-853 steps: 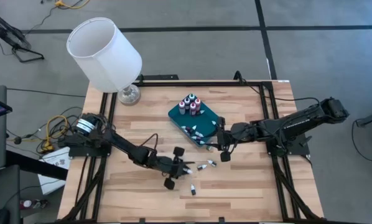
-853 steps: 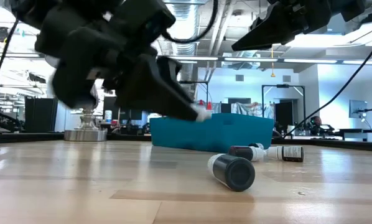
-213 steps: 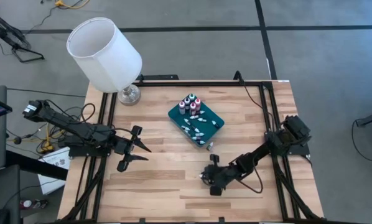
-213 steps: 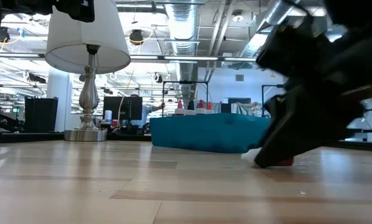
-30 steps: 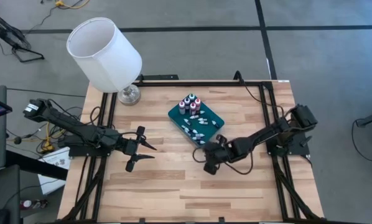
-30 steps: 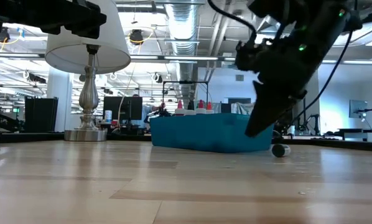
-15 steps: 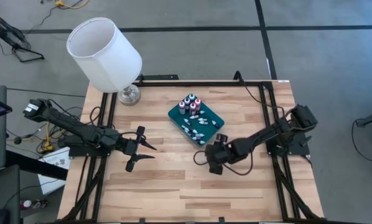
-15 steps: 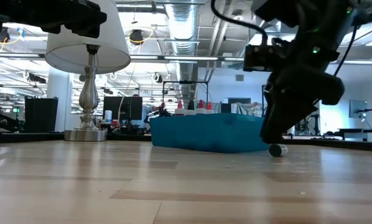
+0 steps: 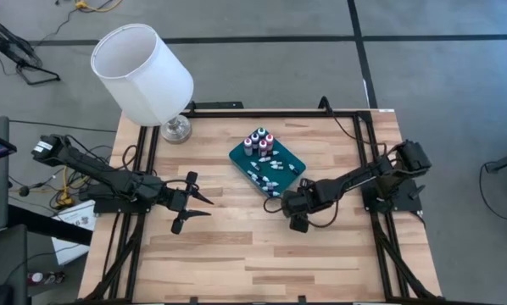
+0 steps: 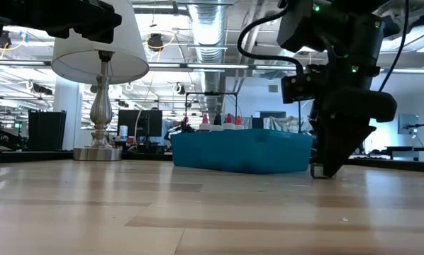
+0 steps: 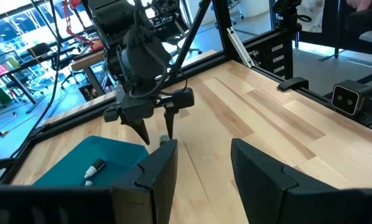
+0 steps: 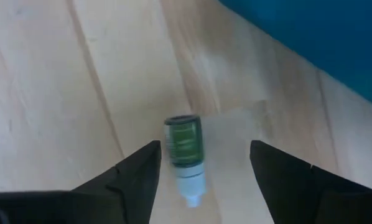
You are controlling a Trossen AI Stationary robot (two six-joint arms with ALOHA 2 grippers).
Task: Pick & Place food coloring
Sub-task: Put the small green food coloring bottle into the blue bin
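Wooden surface [image 9: 236, 254], light planks within a black frame. Teal tray [image 9: 289, 161], set near the middle of the surface toward the far side; several food coloring bottles [image 9: 258, 141] are stood upright in a cluster at its far-left end, and more bottles [image 9: 269, 180] are laid on their sides in the rest of the tray, whitish caps visible. One green-bodied food coloring bottle [image 12: 185, 149] is found lying on its side on the bare wood just beside the tray's near edge, cap whitish and pointed; in the low view it is glimpsed as a small object [image 10: 318, 170] on the surface at the tray's right end. Right claw [image 9: 281, 203] is positioned directly above this bottle, near the tray's near corner; its two dark fingers [image 12: 136, 171] are seen spread on either side of the bottle without touching it, so the claw is released and nothing is grasped. Left claw [image 9: 194, 202] is held over the left part of the surface, well apart from the tray and the bottles; its fingers [image 11: 161, 171] are partly open and nothing is held. White-shaded lamp [image 9: 143, 72] with a metal base is placed at the far-left corner.
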